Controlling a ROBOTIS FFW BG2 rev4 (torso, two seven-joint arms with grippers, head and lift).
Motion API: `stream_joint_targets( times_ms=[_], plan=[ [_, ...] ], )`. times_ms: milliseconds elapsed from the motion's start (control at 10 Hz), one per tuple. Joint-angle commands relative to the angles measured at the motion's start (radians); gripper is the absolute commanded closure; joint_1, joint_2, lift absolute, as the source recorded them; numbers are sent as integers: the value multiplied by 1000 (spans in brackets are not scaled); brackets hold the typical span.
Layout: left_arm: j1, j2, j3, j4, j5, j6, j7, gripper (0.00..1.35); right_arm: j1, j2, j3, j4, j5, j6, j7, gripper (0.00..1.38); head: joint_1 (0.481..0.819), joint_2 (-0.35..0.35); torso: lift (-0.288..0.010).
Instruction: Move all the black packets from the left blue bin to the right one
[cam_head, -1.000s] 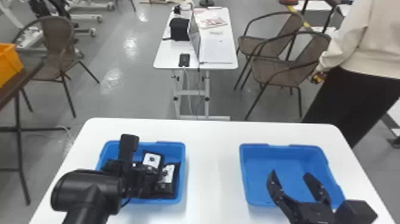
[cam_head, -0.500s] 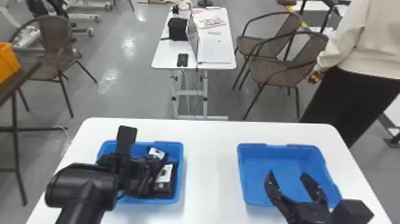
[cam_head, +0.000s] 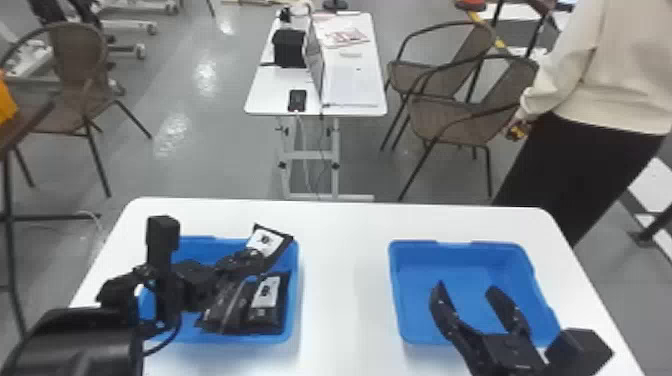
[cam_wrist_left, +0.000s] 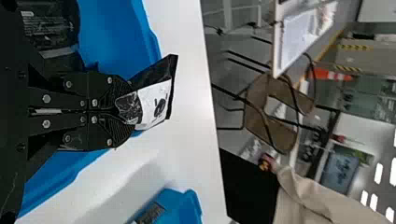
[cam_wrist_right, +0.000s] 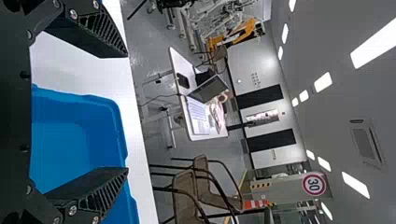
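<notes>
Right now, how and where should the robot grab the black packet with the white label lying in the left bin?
I'd come from above and pinch the packet across its middle, at its long sides. It lies flat and looks longer than wide. Might be tight: another packet lies close on its left, the bin's wall on its right.

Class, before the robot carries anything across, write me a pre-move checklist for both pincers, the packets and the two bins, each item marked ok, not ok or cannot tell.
1. Left pincer closed on a packet: ok, one end is clamped.
2. Grip firm enough to carry: cannot tell.
3. Held packet high enough to pass the rim of the left bin: cannot tell.
4. Path into the right bin free of the right pincer: not ok, it hangs open across the bin's near part.
5. Held packet the last one: not ok, other packets lie in the left bin.
</notes>
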Motion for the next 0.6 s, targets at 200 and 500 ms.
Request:
stream_joint_targets(
  times_ms=[200, 500],
  plan=[
    [19, 8, -80, 105, 239, -431, -113, 1216, -154, -3, 22, 104, -207, 44, 226, 154, 695, -39, 0],
    [-150, 21, -284, 313, 306, -515, -202, 1216, -309, -3, 59, 211, -296, 67, 343, 154, 695, -67, 0]
  ],
)
